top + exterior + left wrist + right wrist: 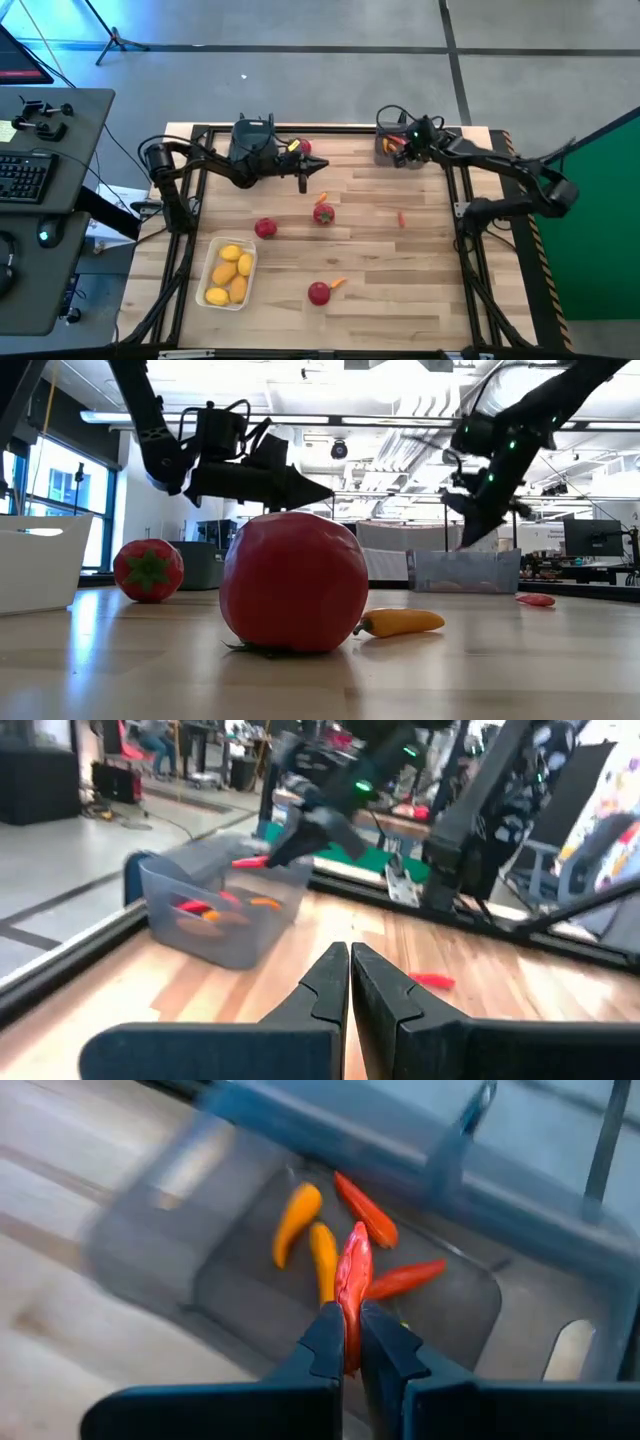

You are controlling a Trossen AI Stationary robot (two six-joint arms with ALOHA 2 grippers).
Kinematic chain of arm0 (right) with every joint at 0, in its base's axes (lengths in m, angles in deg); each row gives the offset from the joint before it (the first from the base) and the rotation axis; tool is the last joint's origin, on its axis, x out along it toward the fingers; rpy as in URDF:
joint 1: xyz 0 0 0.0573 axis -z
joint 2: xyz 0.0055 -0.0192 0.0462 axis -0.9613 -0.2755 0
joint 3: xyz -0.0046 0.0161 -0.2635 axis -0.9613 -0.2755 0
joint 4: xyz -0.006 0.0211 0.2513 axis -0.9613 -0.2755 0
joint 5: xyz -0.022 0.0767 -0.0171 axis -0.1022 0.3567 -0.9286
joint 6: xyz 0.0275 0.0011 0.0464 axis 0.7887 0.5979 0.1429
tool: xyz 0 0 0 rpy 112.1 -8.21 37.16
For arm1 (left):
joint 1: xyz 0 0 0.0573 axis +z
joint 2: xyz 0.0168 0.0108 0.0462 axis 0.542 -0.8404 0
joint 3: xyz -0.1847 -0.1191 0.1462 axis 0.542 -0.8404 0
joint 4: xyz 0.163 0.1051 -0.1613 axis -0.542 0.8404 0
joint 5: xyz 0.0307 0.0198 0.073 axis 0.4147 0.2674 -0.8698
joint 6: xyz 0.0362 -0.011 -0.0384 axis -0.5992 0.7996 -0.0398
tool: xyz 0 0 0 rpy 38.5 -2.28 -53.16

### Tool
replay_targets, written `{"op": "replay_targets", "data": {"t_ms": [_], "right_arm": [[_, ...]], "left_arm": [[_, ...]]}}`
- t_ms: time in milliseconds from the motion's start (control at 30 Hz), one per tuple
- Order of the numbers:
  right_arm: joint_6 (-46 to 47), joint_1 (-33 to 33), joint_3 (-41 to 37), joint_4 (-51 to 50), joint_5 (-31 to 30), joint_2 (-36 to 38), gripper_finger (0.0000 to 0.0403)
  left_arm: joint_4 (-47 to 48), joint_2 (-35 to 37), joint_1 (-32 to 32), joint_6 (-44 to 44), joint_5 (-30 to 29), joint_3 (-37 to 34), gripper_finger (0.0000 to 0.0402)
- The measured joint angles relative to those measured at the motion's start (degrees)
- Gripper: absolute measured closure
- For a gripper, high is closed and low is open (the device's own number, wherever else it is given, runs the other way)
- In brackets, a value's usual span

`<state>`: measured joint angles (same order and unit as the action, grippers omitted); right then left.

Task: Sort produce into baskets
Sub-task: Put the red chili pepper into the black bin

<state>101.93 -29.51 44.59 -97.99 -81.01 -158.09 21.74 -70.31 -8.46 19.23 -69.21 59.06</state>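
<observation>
Right gripper holds a red pepper over the grey bin; left gripper hangs closed and empty.

High view: the right gripper (pixel 403 146) is over the smoky grey bin (pixel 390 150) at the table's far edge; the white tray (pixel 209 262) of lemons (pixel 231 273) sits near the front left corner. Low view: a big tomato (pixel 292 582) stands nearest. Left wrist view: the left gripper (pixel 349 960) has its fingers pressed together. Right wrist view: right fingers (pixel 325 1342) pinch a red pepper (pixel 353 1285) above the bin's peppers.
</observation>
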Motion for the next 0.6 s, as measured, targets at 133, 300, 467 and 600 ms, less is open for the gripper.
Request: {"op": "replay_targets", "data": {"t_ms": [133, 300, 467, 600], "right_arm": [[-2.35, 3.78, 0.00, 1.74, 2.07, -4.38, 0.0398], [-4.04, 5.86, 1.49, 2.19, 2.97, -7.70, 0.0384], [-7.26, 5.71, 5.18, -1.48, 3.00, -8.56, 0.0314], [-9.00, 4.94, 8.20, -2.85, 2.95, -8.56, 0.0250]], "left_arm": [[1.91, 0.00, -1.34, -2.22, -0.94, 0.00, 0.0399], [4.05, 0.00, -1.59, -2.50, -1.42, 0.02, 0.0399], [11.41, 0.00, -1.57, -3.18, -1.47, 1.08, 0.0399], [20.20, 0.00, -2.23, -5.47, -1.52, 3.40, 0.0394]]}}
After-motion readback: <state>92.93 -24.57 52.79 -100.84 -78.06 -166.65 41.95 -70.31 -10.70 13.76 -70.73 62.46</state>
